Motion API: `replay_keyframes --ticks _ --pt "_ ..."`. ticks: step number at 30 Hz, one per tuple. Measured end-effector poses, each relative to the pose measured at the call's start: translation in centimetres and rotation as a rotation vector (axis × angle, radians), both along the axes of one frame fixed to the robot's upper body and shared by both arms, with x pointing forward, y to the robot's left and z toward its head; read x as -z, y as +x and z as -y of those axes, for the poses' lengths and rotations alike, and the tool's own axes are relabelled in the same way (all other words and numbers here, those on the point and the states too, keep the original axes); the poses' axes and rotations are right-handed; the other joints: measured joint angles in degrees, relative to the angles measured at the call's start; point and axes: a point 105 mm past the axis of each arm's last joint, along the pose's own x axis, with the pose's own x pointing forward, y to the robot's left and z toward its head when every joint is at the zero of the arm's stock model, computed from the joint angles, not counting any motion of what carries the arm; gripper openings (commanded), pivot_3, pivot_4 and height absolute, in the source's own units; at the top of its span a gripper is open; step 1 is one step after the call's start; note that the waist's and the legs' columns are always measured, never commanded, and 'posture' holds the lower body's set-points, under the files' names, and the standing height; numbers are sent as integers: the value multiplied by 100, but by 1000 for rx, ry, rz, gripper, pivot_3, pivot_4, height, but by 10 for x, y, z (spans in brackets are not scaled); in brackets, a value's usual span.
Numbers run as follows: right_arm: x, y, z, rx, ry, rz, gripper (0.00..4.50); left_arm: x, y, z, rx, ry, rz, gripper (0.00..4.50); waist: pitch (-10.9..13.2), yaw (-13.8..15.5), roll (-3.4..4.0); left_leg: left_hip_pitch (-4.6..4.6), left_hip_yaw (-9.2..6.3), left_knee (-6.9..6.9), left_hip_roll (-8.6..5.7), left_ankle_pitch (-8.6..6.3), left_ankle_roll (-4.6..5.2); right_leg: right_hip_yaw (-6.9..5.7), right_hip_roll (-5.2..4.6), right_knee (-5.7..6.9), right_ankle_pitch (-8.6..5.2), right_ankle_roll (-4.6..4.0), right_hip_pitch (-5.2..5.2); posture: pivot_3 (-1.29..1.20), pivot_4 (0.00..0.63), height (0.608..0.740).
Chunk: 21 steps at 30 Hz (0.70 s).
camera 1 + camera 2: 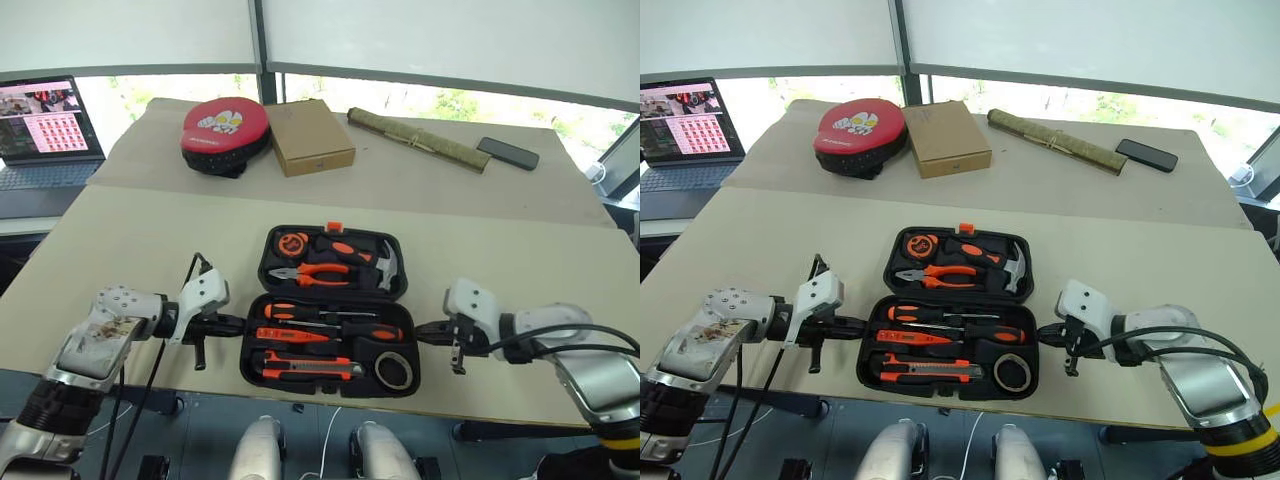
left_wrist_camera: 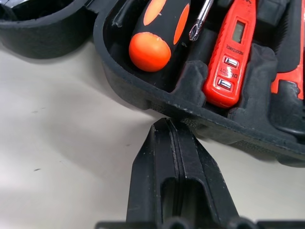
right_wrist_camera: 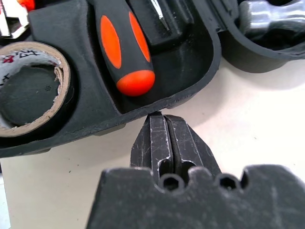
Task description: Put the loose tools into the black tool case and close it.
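The black hinged plastic tool case (image 1: pixel 330 315) lies open between the two grippers, its near tray's end walls at the fingertips. The left gripper (image 2: pixel 167 125) and right gripper (image 3: pixel 159 116) both have fingers pressed together, holding nothing. With such narrow tips, lifting the tray may let it slip or skid sideways. Counted in the tray: two black-and-orange screwdrivers (image 1: pixel 300 312), one orange tester (image 2: pixel 228 57), one utility knife (image 1: pixel 305 371), one tape roll (image 3: pixel 28 88).

Tester screwdriver (image 2: pixel 230 57) — partial print "INDUCTANCE", rest illegible.
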Motion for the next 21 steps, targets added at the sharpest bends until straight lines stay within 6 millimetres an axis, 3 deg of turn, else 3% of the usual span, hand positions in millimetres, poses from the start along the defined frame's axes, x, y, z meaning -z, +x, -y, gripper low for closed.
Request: replay_keyframes --ticks 2,3,7,10,12,14,16,21 --pt "-2 1 4 23 2 16 0 0 5 -4 -25 -1 -1 49 0 0 0 2 -1 3 -1 0 0 0 0 5 0 0 1 0 150 740" --pt "-4 1 6 32 0 21 578 0 8 -7 -40 -2 -3 544 0 -2 0 3 0 4 0 0 0 0 0 7 0 0 2 0 150 740" --pt "-15 4 32 124 -9 12 1781 -8 24 -35 -142 20 -2 1784 0 -8 0 10 0 7 1 2 -2 0 1 17 1 -2 2 0 150 740" --pt "-32 24 42 230 85 15 2788 -22 44 -52 -290 -12 -25 2871 2 -56 -6 14 -1 9 4 10 -3 1 6 23 3 -6 3 0 150 740" --pt "-50 46 34 292 212 17 2788 -37 62 -43 -369 -115 -57 2871 3 -63 -7 14 -5 17 3 14 -2 1 7 31 4 -5 5 0 150 740" --pt "-65 67 22 345 327 -8 2788 -51 79 -20 -421 -231 -122 2871 4 -64 -9 5 -13 32 3 14 -2 -1 10 36 5 -4 6 0 150 740" --pt "-70 78 11 366 378 -48 2788 -57 89 -6 -472 -291 -191 2871 3 -60 -10 1 -17 33 1 12 1 -3 9 35 6 -2 6 0 150 740" --pt "-50 96 -3 449 388 -194 2788 -49 92 11 -547 -320 -337 2871 3 -100 -10 -12 -16 28 -3 9 6 -3 6 30 4 0 -6 0 150 740"
